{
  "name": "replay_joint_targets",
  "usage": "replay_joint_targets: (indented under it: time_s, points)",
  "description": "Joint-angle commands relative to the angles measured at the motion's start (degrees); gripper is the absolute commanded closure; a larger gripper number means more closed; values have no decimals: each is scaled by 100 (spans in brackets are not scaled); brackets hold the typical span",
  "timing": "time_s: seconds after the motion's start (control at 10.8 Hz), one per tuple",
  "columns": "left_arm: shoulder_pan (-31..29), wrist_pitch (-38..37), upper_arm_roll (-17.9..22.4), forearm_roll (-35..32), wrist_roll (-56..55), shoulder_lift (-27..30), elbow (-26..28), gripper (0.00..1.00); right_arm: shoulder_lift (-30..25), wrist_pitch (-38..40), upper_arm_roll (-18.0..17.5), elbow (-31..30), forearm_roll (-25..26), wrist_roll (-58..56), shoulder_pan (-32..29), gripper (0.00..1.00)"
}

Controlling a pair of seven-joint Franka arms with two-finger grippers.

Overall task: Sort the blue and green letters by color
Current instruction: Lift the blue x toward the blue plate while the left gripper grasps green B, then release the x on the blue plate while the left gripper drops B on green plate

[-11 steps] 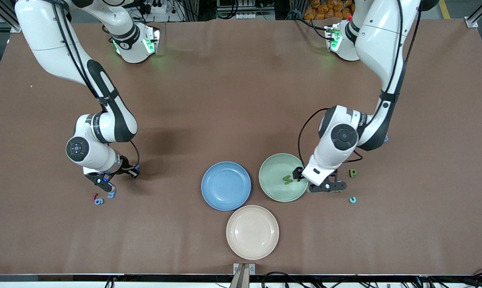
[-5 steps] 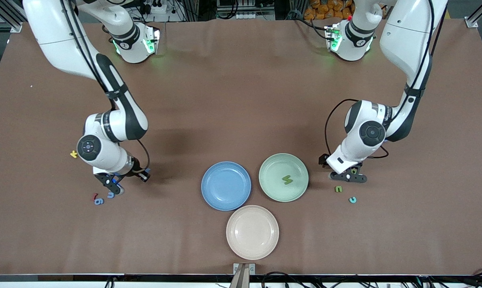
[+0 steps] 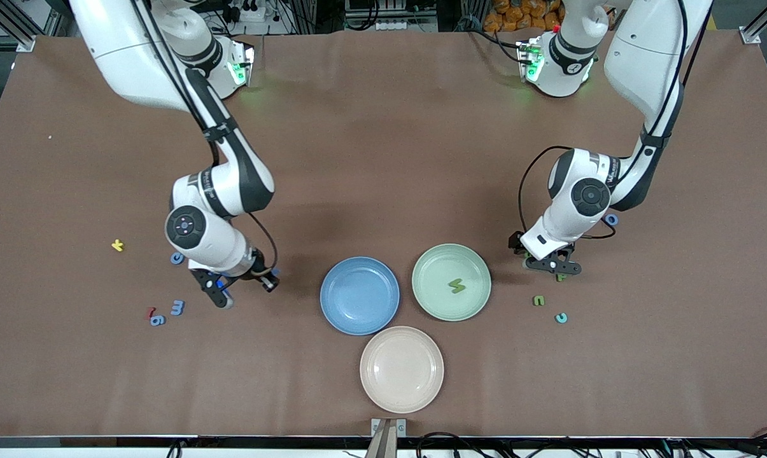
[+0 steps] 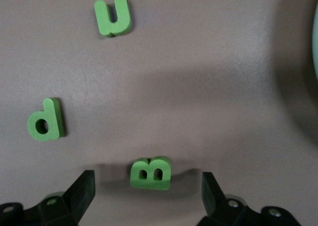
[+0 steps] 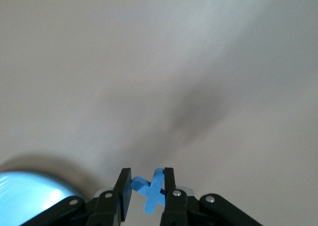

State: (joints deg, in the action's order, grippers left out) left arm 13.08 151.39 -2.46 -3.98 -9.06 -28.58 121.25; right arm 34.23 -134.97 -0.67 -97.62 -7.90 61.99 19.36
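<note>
The right gripper [image 5: 144,190] is up over bare brown tabletop [image 3: 370,159] toward the right arm's end, its fingers pinched onto a small flat blue cross-shaped letter [image 5: 151,191] that lies face up between the pads, its longer stroke running slightly tilted along the fingers. The left gripper [image 4: 148,193] is low over the table just beside the pale green round plate [image 3: 434,299], toward the left arm's end; its jaws are spread wide and hold nothing, with a flat lime green letter B [image 4: 150,174] lying between the fingertips, its long axis running across the gap from one finger toward the other. Two more lime green letters lie nearby on the table: a d-shaped piece [image 4: 46,120] and a u-shaped piece [image 4: 114,16], well apart from each other. One green zigzag letter [image 3: 457,286] lies flat in the pale green plate, tilted. A teal curved piece [image 3: 561,317] sits nearer the front camera than the left gripper. Toward the right arm's end lie three periwinkle blue pieces: a ring shape [image 3: 177,258], an m shape [image 3: 177,307] and a 6 shape [image 3: 158,320], with a dark red piece [image 3: 149,312] touching or just beside the 6, and a yellow letter [image 3: 118,245] well apart. Three plates in all: the green one, a blue round plate [image 3: 338,318] beside it, and a beige round plate [image 3: 383,394] nearest the front camera.
</note>
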Motion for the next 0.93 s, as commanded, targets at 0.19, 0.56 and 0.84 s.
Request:
replay_joint_targets:
  time_s: [0.19, 0.56, 0.84]
  points:
    - [-174, 180, -62, -103, 36, 125, 206, 67, 671, 138, 32, 1217, -476, 1480, 603, 100]
    - [-139, 198, -70, -42, -34, 116, -4, 100, 1321, 59, 23, 2227, -476, 2343, 744, 100]
    - [-42, -606, -70, 291, -52, 168, -696, 100, 1709, -353, -64, 2739, -476, 2818, 780, 76]
